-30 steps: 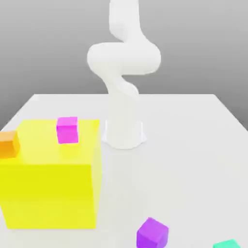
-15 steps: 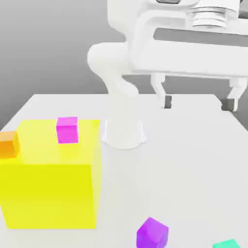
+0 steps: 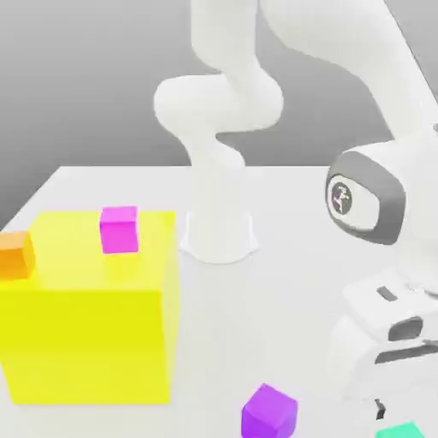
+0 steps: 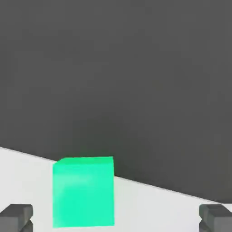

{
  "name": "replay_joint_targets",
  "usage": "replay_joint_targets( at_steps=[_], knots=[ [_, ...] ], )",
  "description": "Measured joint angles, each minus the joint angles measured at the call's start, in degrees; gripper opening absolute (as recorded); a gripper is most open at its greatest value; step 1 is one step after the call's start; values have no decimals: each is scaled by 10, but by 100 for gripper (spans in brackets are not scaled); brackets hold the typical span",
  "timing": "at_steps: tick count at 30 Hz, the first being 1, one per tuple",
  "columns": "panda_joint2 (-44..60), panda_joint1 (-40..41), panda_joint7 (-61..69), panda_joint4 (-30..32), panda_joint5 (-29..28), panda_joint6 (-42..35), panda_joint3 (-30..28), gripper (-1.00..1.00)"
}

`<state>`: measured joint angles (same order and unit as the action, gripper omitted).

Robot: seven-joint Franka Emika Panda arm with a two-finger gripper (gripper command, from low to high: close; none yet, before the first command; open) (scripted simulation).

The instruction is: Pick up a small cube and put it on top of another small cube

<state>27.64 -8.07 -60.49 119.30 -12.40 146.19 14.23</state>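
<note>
Setting is a simulated test bench, not a furnished room. Evidence: a plain white counter [image 3: 325, 222] with sharp edges, set against a featureless grey backdrop without walls, fittings or fixtures. A white robot arm [image 3: 218, 128] is mounted on a round base at the counter's rear. Objects are flat-coloured primitives: a big yellow block [image 3: 90, 316], a pink cube [image 3: 119, 228], an orange cube [image 3: 15, 254], and a purple cube [image 3: 269, 412] beside the claw [image 4: 115, 217].

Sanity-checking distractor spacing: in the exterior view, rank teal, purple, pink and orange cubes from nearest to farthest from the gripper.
Gripper is low at the exterior view's right.
1. Teal cube: on the table right beneath it, between the fingertips in the hand view.
2. Purple cube: on the table, a little toward the left.
3. Pink cube: atop the yellow block.
4. Orange cube: at the block's far left edge.
</note>
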Motion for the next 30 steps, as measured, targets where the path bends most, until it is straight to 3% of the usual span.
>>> replay_joint_targets(
  at_steps=[3,4,10,15,26,30],
  knots=[
    [62,-16,-13,-14,-18,43,-17,0],
    [76,-20,-16,-17,-22,53,-22,-100],
    [83,-22,-17,-19,-23,59,-24,-100],
    [5,-2,1,0,5,-1,-5,-100],
    [-197,130,-55,52,47,-147,-142,-100],
    [-293,246,-83,71,68,-218,-197,-100]
  ],
)
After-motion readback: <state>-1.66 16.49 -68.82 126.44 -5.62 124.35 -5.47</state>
